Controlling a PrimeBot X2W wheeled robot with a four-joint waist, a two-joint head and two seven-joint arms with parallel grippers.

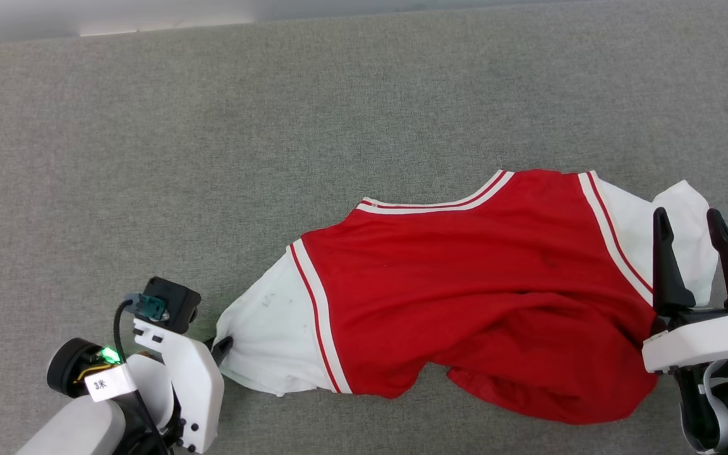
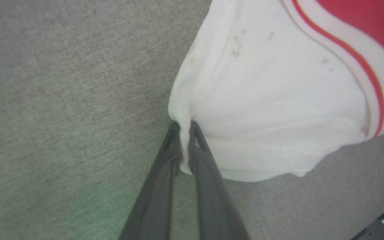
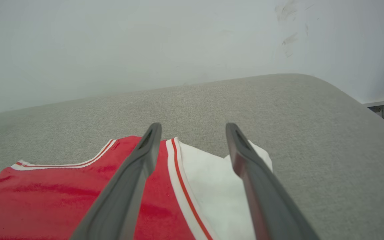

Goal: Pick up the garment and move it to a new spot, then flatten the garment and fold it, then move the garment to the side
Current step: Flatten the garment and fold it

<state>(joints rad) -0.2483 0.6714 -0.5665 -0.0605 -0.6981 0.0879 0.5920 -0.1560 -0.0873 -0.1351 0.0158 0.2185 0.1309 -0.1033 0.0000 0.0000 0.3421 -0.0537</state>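
The garment (image 1: 465, 278) lies spread across the grey surface, red body up, white sleeves at both ends, striped collar toward the far side. No lettering shows on the garment. My left gripper (image 1: 222, 347) is shut on the edge of the white left sleeve (image 2: 262, 110); in the left wrist view its fingertips pinch a fold of white cloth (image 2: 185, 146). My right gripper (image 1: 692, 221) stands open above the white right sleeve (image 1: 686, 208), with nothing between its fingers; the right wrist view shows its fingers (image 3: 145, 146) spread over the red-and-white seam (image 3: 178, 173).
The grey fabric surface (image 1: 212, 158) stretches wide to the far side and left. A pale wall (image 3: 145, 43) rises behind its far edge. The surface's rounded right corner (image 3: 345, 96) drops off beside a floor strip with a paper.
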